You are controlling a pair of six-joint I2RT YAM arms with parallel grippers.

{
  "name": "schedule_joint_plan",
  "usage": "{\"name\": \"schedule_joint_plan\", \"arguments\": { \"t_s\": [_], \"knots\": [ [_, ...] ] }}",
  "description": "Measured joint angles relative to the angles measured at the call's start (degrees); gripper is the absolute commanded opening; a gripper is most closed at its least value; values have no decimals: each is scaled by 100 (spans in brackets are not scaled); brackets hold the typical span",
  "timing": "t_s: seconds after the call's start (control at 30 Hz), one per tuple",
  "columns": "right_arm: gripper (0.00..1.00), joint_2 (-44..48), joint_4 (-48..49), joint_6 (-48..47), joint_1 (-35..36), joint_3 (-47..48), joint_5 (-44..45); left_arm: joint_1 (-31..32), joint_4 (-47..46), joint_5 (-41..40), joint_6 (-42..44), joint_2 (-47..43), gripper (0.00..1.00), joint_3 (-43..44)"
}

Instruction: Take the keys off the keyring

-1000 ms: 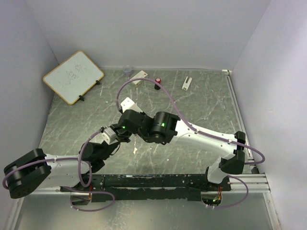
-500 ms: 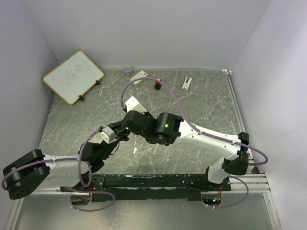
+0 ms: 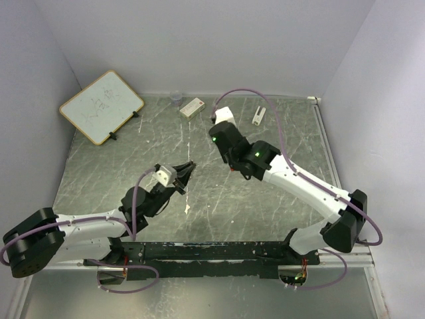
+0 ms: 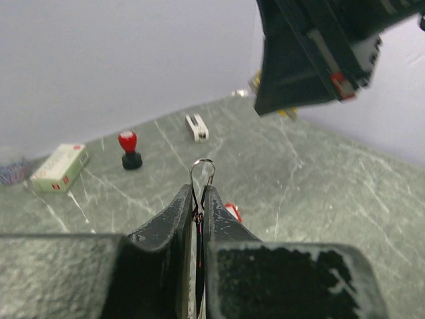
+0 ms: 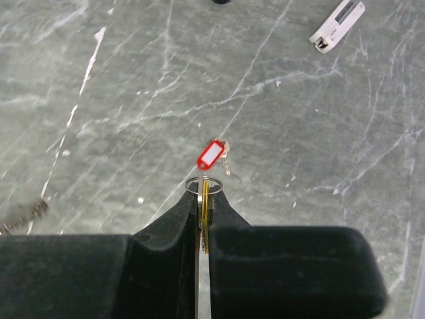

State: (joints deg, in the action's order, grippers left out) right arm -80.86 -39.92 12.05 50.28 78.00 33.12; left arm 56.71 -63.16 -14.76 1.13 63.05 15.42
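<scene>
Currently the grey veined worktop [image 3: 279,133] carries a whiteboard [image 3: 101,106] far ahead and left of the left end effector [image 4: 198,191]. Left end effector: clenched on the keyring [image 4: 202,166], whose thin wire loop stands out past its tips. Right end effector [image 5: 202,193]: held above the worktop, clenched on a yellow key [image 5: 204,206], with a small silver ring [image 5: 194,183] at its tips. Ahead of the left end effector lie a small box [image 4: 58,167], a red-topped knob [image 4: 129,149] and a white clip [image 4: 196,126]. Red key [image 5: 211,154] tag: lying on the worktop just beyond the right end effector's tips, with a small silver piece [image 5: 226,161] beside it.
</scene>
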Motion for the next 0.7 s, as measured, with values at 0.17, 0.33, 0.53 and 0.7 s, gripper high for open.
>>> {"name": "schedule_joint_plan", "arguments": {
  "t_s": [0.17,0.33,0.53,0.7],
  "knots": [
    [0,-304,968,-186,-824,-415,-638,-245,592,186,-323,439,7,103],
    [0,-815,1683,-326,-1379,-597,-1198,-704,577,555,-562,905,7,103],
    [0,-1377,2334,-352,-1934,-623,-1805,-1263,31,1233,-719,1753,7,109],
    [0,-1681,2717,-321,-2000,-645,-2168,-1582,-378,1683,-824,2389,7,264]
  ]
}}
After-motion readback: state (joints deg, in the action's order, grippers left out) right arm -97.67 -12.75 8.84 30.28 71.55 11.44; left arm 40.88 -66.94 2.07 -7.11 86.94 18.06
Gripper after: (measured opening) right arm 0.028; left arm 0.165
